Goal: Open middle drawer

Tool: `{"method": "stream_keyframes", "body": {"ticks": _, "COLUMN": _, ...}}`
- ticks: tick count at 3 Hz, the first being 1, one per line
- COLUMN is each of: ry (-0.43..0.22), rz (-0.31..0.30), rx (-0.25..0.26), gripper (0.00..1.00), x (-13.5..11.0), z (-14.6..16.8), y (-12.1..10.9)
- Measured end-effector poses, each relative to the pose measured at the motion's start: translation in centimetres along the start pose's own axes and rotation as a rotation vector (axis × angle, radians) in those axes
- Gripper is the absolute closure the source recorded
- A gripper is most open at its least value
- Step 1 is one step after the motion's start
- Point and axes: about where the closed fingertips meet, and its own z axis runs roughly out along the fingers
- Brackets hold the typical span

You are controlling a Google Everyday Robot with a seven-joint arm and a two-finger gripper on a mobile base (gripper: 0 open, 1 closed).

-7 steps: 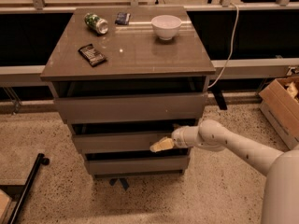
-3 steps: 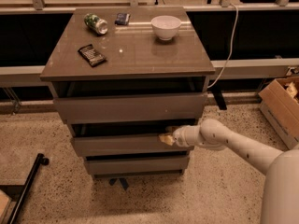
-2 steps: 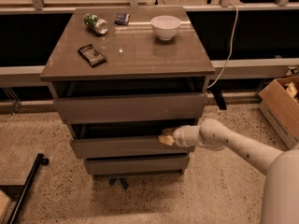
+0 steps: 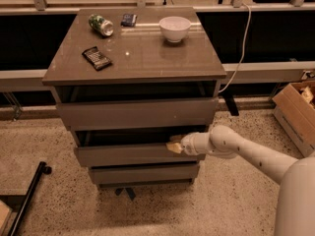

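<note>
Speckled stone floor (image 4: 54, 146) surrounds a grey-brown cabinet (image 4: 138, 114) whose glossy surface (image 4: 147, 50) carries a white bowl (image 4: 174, 28) and a toppled green can (image 4: 101, 24). The wide grey-brown middle drawer (image 4: 123, 155) shows a dark gap above its front. The white arm's tan-tipped pincer (image 4: 174, 145) rests at that front's upper right edge; I cannot tell how wide it stands.

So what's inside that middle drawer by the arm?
Only a dark gap shows behind the front of the middle drawer, with nothing visible in it. The top drawer above covers the rest of the inside. The gripper sits at that front's upper edge.
</note>
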Motion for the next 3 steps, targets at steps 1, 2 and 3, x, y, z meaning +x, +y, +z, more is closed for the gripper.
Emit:
{"method": "stream_keyframes", "body": {"ticks": 1, "ry": 0.000, "rz": 0.000, "rx": 0.000, "gripper": 0.58, "x": -0.02, "z": -0.02, "y": 0.01}}
{"method": "stream_keyframes", "body": {"ticks": 2, "ry": 0.001, "rz": 0.000, "rx": 0.000, "gripper": 0.34, "x": -0.01, "z": -0.02, "y": 0.01}}
{"method": "stream_keyframes", "body": {"ticks": 3, "ry": 0.012, "rz": 0.005, "rx": -0.009, "gripper": 0.12, "x": 0.33, "z": -0.09, "y": 0.17}}
